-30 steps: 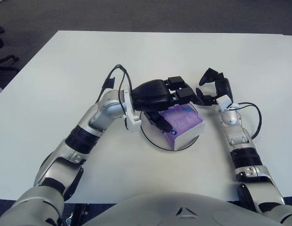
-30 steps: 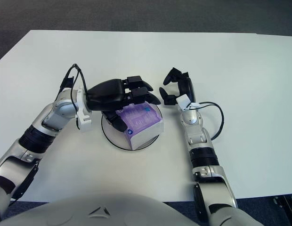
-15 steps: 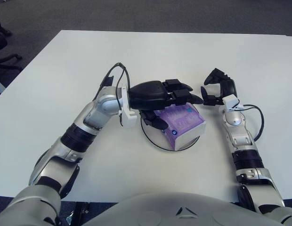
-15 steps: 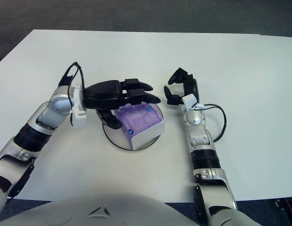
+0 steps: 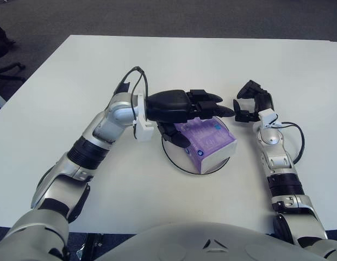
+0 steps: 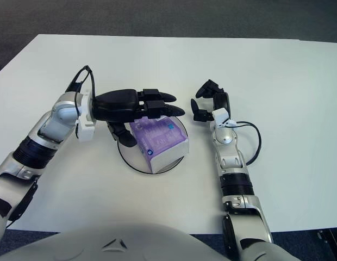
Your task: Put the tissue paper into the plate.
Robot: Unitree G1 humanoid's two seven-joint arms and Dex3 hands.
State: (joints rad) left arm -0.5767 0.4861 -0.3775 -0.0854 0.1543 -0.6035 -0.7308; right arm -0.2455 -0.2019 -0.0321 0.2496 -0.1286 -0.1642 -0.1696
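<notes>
White table (image 5: 76,65) carries near its middle a plate (image 5: 179,161) holding the purple tissue paper pack (image 5: 207,140), left hand (image 5: 182,109) above it with fingers spread, gripping nothing, right hand (image 5: 251,103) just right, fingers loosely curled, empty.

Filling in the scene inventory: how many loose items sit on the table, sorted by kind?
Tissue pack, purple and white, lying in the plate: 1
Plate, round and white: 1
Total: 2

The left hand is above the pack; the right hand shows to the plate's right.
</notes>
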